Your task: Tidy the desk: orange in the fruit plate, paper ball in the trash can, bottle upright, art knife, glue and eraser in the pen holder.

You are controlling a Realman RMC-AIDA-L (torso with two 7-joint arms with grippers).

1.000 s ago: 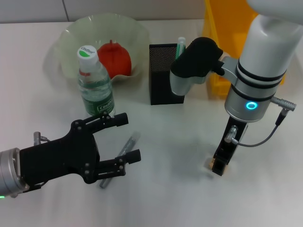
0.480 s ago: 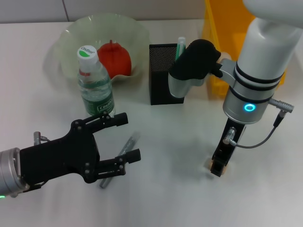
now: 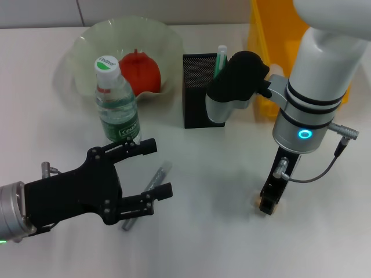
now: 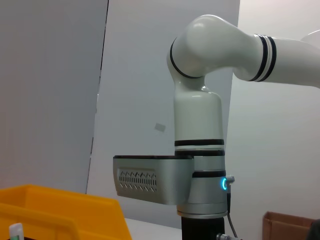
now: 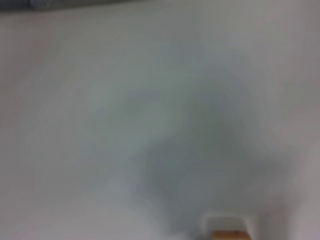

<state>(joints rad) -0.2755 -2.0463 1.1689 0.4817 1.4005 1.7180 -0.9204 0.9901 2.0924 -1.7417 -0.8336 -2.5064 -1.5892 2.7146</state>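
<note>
Eraser lies on the desk right at the tip of my right hand, which points straight down near the front edge; whether its fingers have closed I cannot tell. My left hand hovers wide open over a grey pen-like tool. Toward the back edge stand the pen holder, the bottle upright, the orange in the fruit plate, and the trash can.
</note>
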